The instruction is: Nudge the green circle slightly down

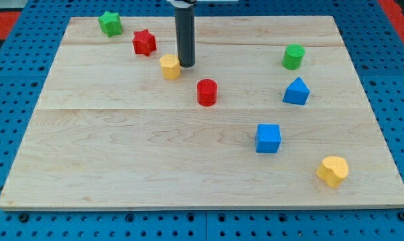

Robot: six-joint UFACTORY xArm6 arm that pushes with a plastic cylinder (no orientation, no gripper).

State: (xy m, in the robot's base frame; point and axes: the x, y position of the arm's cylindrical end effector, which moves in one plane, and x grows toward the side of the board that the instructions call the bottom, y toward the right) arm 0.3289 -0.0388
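The green circle (293,57) is a short green cylinder at the view's upper right on the wooden board (121,167). My tip (186,65) is at the lower end of the dark rod, at the view's upper middle, far to the left of the green circle. The tip is right beside the yellow block (169,67), at its right edge; I cannot tell if they touch.
A green star (110,23) and a red star (144,42) lie at the upper left. A red cylinder (207,92) is near the middle. A blue triangle (296,92) lies just below the green circle. A blue cube (268,138) and a yellow heart (333,170) lie at the lower right.
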